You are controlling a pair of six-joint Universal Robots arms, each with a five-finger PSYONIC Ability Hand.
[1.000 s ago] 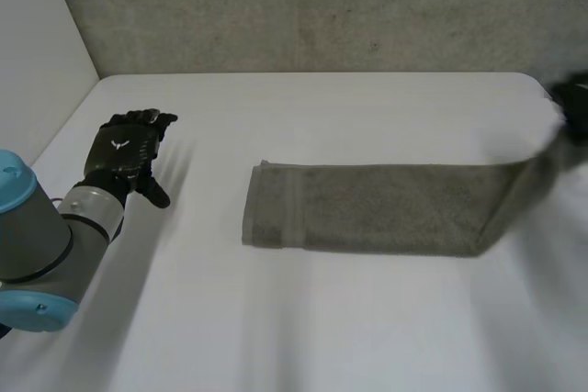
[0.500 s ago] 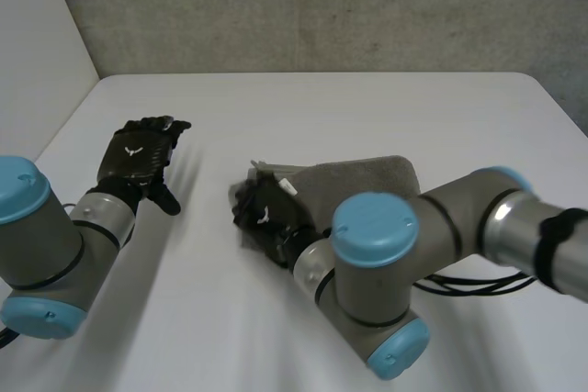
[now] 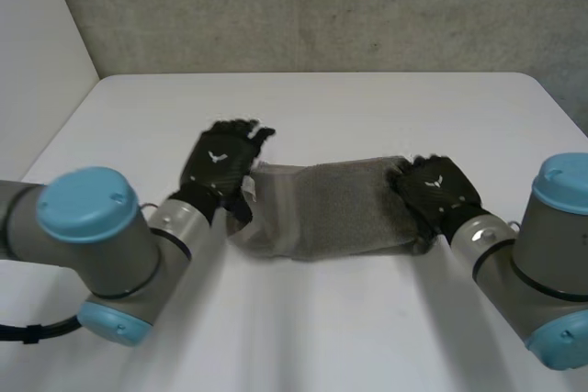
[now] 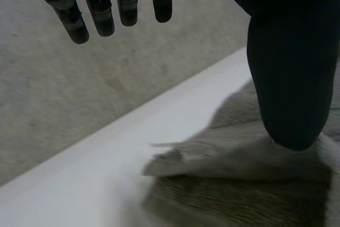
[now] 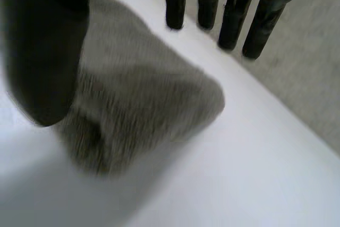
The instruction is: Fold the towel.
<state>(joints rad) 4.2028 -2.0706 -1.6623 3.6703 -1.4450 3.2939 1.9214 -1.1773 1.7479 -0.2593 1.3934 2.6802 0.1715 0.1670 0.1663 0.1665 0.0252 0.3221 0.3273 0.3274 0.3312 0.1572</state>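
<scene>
A grey towel (image 3: 331, 208) lies folded over itself in the middle of the white table (image 3: 367, 107). My left hand (image 3: 220, 167) is at the towel's left end, fingers straight and open. In the left wrist view its thumb (image 4: 289, 78) comes down onto the towel's (image 4: 239, 184) ruffled end layers, while its fingers (image 4: 101, 9) reach past the cloth. My right hand (image 3: 434, 188) rests open over the towel's right, folded end. In the right wrist view the towel (image 5: 143, 99) lies under the palm, between the thumb (image 5: 48, 51) and the straight fingers (image 5: 234, 9).
A concrete wall (image 3: 322, 6) runs behind the table's far edge. A pale side wall (image 3: 37, 43) stands at the left. Both arms reach in from the near side, one on each side of the towel.
The right hand carried the towel's right end over to the left end, let go and drew back to the new fold. The left hand moved in from the left to the towel's left end.
</scene>
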